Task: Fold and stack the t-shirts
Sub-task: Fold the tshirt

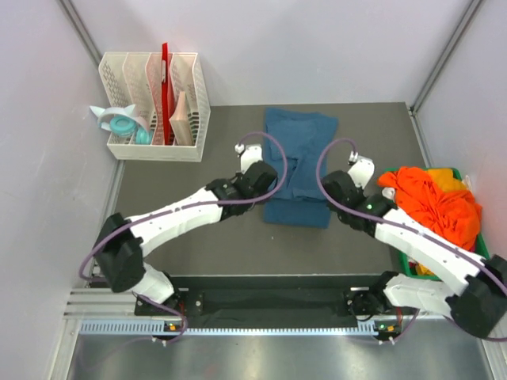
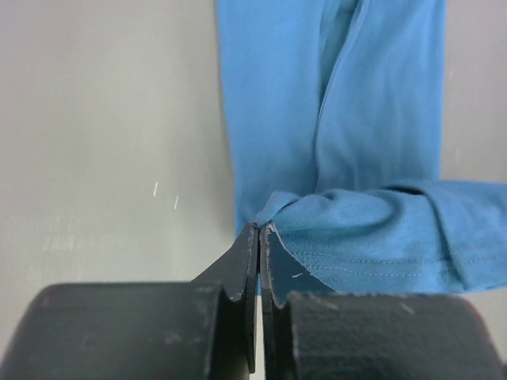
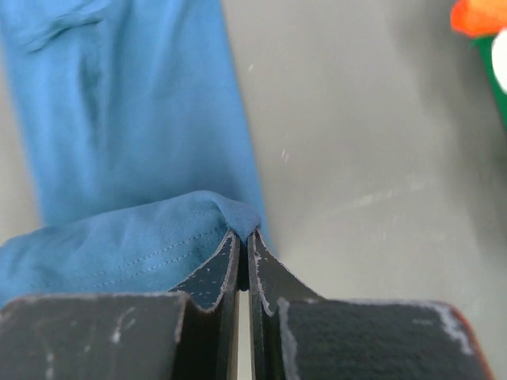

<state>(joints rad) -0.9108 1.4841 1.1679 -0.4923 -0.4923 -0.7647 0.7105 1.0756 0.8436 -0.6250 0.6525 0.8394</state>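
Observation:
A teal-blue t-shirt point(image 1: 298, 162) lies lengthwise in the middle of the dark table, partly folded over itself. My left gripper point(image 1: 269, 184) is shut on a corner of its hem at the shirt's left edge. In the left wrist view the blue cloth point(image 2: 372, 119) bunches up at the tips of the left gripper point(image 2: 259, 231). My right gripper point(image 1: 327, 190) is shut on the opposite hem corner. The right wrist view shows the fabric point(image 3: 127, 119) pinched in the right gripper point(image 3: 243, 236). Orange t-shirts point(image 1: 432, 198) are heaped at the right.
The orange heap sits in a green bin point(image 1: 409, 267) at the table's right edge, with yellow fabric showing. A white slotted rack point(image 1: 154, 107) stands at the back left, and teal-and-white cat-ear headphones hang on it. White walls close in on three sides.

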